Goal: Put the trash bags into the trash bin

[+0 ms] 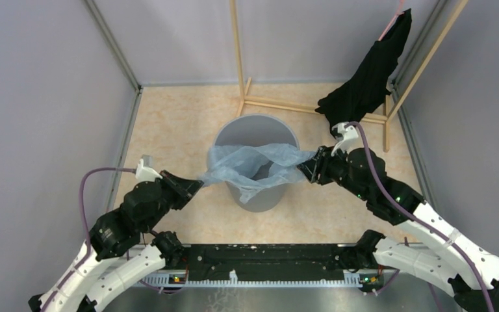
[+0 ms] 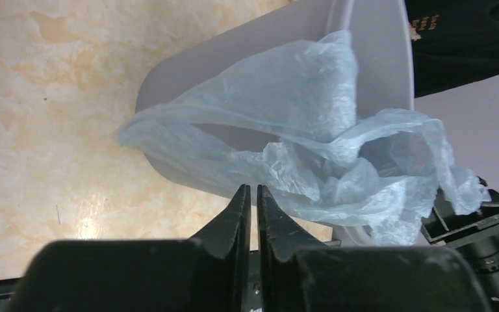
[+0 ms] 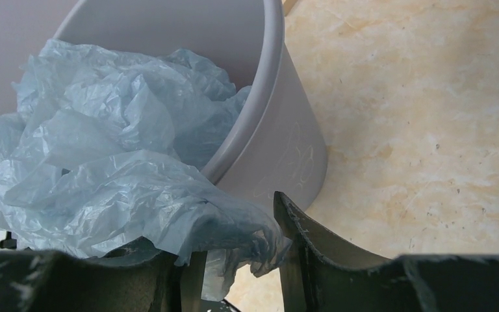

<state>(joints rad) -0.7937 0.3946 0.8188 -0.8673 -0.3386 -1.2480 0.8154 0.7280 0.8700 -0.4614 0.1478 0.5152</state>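
Trash bin (image 1: 262, 197): round and grey, standing upright on the worktop (image 1: 169, 130) at the centre of the top view, between the two arms.
Trash bag (image 1: 253, 162): thin, pale blue and crinkled, stretched across the open mouth of the bin. Its middle part sinks a little inside the bin, and some film hangs over the near rim. Its left corner reaches out past the rim on the left side.
Left claw (image 2: 251, 190): at the lower left of the bin. The fingers are pressed nearly together with only a thin slit between them, and their tips are only near the lower edge of the bag.
Right claw (image 3: 234, 227): at the right of the bin, close to the rim. The fingers stand a little apart and hold a crumpled bunch of the bag between them.
Black cloth (image 1: 367, 78): hanging on a wooden frame (image 1: 237, 52) at the upper right, apart from the bin.
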